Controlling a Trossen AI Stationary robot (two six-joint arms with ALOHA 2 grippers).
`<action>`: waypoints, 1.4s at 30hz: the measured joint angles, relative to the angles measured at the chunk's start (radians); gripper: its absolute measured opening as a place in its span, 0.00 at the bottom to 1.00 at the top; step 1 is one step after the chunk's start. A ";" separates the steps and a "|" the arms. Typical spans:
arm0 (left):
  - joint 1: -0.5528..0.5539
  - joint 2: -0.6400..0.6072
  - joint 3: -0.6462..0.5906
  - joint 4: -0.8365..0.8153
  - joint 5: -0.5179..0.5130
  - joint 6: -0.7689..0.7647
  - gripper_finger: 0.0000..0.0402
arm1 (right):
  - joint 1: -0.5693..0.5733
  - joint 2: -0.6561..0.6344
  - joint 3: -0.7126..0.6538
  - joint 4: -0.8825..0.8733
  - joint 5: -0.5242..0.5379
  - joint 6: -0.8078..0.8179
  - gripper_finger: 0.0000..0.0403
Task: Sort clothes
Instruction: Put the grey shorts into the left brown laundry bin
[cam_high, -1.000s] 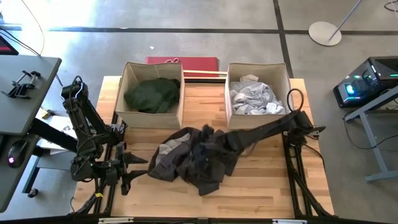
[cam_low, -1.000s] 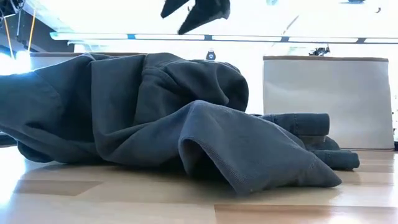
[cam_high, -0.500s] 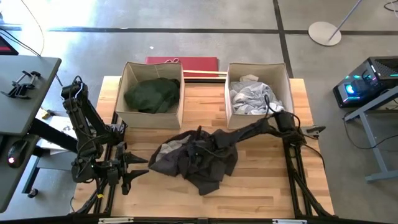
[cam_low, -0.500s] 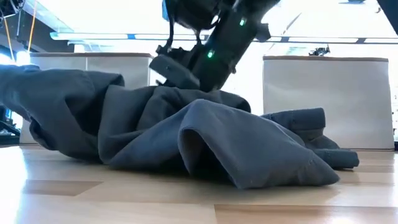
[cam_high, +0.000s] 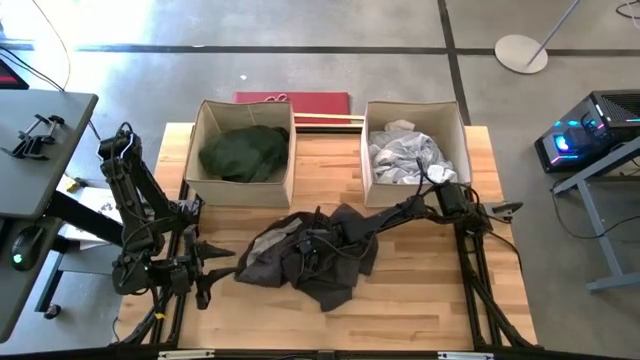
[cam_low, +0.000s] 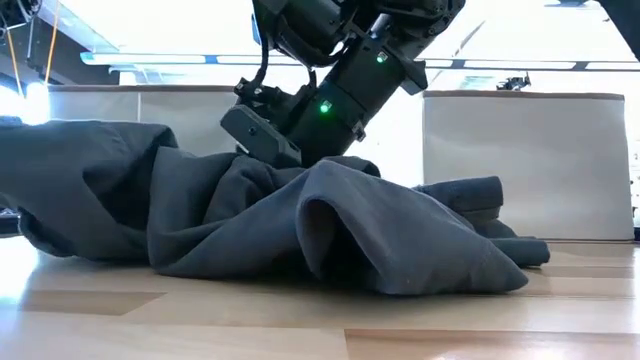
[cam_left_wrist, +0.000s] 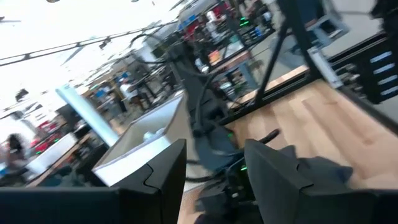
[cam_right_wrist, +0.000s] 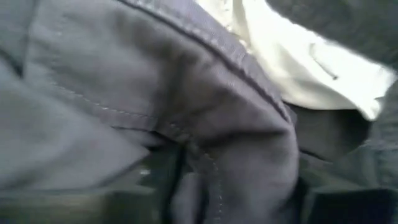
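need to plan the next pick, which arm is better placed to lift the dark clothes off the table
Right. The right gripper is already down in the charcoal pile, while the left gripper waits at the table's left edge, beside it.

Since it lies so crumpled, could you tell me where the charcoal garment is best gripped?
Probably the raised fold at the middle of the charcoal garment, taken from above: it stands proud of the table, while the edges lie flat.

Wooden table (cam_high: 420, 285). Two beige fabric boxes (cam_high: 246, 150) (cam_high: 414, 150) at the far edge. Charcoal garment heap (cam_high: 305, 258) lying mid-table.
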 joint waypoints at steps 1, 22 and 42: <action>-0.006 0.000 0.000 0.003 -0.026 0.004 0.38 | 0.005 0.001 0.000 0.005 -0.005 0.003 0.36; -0.089 -0.002 0.000 -0.001 -0.091 -0.005 0.38 | 0.199 -0.478 0.004 0.018 0.619 -0.204 0.05; 0.069 -0.002 0.000 -0.066 0.267 -0.172 0.38 | 0.043 -0.310 0.008 -0.035 0.326 -0.009 0.23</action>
